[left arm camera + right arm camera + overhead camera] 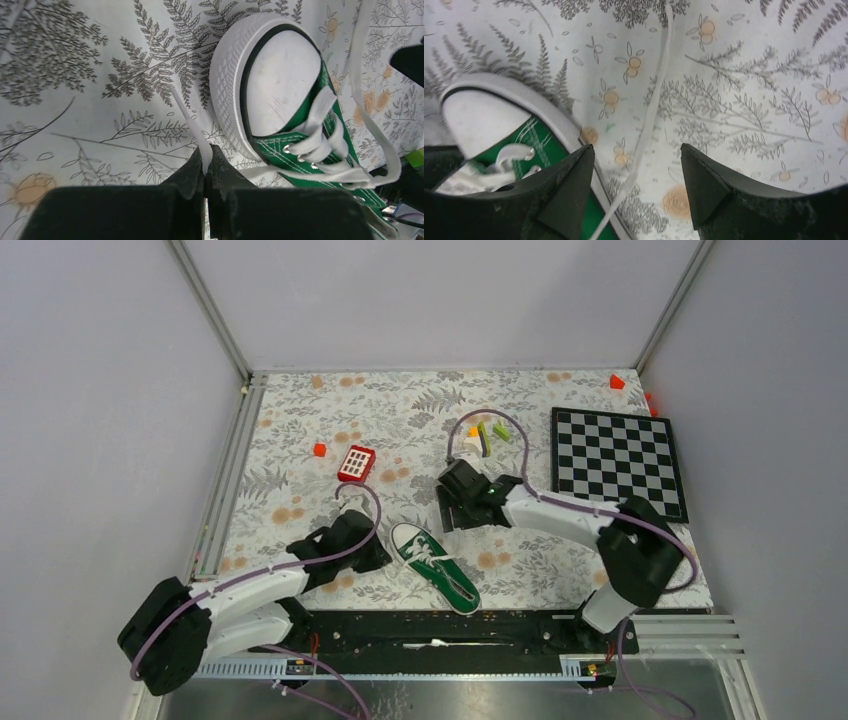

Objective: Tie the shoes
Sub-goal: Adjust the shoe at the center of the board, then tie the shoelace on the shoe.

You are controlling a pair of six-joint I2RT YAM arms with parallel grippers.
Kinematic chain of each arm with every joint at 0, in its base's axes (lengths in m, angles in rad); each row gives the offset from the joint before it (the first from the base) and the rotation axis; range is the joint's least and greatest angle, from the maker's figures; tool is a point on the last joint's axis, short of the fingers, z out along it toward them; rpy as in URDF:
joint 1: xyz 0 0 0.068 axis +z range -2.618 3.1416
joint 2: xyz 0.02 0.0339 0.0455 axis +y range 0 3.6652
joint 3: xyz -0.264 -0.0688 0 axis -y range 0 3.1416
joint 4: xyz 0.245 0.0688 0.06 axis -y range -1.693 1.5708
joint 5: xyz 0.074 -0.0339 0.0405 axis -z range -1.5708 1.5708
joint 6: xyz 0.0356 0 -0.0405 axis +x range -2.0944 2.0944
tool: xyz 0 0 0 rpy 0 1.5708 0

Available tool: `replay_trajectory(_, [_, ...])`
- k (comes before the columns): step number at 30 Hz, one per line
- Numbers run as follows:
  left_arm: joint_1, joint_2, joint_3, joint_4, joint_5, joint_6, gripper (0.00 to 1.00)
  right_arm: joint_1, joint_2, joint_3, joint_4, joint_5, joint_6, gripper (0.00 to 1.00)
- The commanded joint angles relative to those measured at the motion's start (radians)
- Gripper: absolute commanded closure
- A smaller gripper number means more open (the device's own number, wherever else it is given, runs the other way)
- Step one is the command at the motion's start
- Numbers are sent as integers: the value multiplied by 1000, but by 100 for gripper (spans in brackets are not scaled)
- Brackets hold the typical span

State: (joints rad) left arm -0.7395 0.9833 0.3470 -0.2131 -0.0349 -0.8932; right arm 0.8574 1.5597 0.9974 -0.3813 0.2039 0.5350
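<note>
Sneaker (434, 567) heel outside both wrist views; lace (190, 125) in left claw (206, 156)

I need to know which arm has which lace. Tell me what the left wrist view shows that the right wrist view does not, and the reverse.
Only the left wrist view: the left gripper shut on a white lace end, with the sneaker and its metal eyelets in sight. Only the right wrist view: the right gripper open, its fingers either side of a loose lace that lies on the floral cloth, not held. Both: the sneaker's white toe cap, green canvas and that cloth.
</note>
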Motion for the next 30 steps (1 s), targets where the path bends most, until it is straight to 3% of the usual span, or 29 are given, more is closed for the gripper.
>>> replay_trajectory(1, [-22, 81, -31, 203, -4, -72, 100, -3, 123, 87, -1, 65, -71, 30])
replay_trajectory(6, [-34, 203, -5, 280, 2, -57, 100, -21, 215, 119, 24, 40, -64, 49])
replay_trajectory(12, [-35, 280, 41, 377, 15, -28, 100, -113, 240, 60, 87, -80, -12, 79])
replay_trajectory(15, [-35, 359, 132, 373, 26, 29, 100, -147, 186, 6, 105, -70, -5, 100])
replay_trajectory(24, [-27, 579, 412, 343, 74, 143, 100, -241, -180, -276, 117, 82, 41, 100])
replay_trajectory(30, [24, 413, 419, 202, 40, 212, 100, -278, -438, -363, 53, 165, 55, 100])
